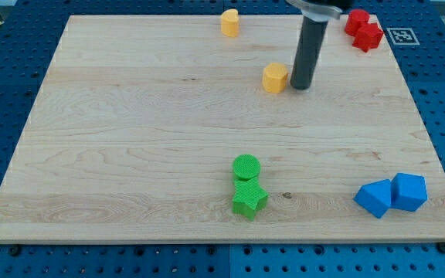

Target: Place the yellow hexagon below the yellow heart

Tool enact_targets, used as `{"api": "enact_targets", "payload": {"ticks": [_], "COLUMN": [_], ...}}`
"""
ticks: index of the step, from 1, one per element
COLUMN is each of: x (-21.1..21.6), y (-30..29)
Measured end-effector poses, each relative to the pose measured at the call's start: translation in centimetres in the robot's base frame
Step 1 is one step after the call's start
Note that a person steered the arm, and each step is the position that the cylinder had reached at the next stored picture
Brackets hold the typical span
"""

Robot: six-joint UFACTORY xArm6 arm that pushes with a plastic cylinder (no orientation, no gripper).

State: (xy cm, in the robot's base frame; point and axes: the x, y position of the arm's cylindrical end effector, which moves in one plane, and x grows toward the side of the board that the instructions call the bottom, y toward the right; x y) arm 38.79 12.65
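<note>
The arm's hand is only a bare rod with nothing to spread or pinch, its tip (pixel 300 86) just right of the yellow hexagon (pixel 275 78) — mid-desk (pixel 130 154), below-right of the yellow heart (pixel 230 23) — so the next push likely goes leftward.
</note>
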Motion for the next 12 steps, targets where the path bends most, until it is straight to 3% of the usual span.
{"api": "enact_targets", "payload": {"ticks": [3, 5, 8, 10, 12], "x": [0.9, -3.0, -2.2, -2.7, -7.8], "y": [-1.4, -3.3, -4.5, -9.4, -11.0]}}
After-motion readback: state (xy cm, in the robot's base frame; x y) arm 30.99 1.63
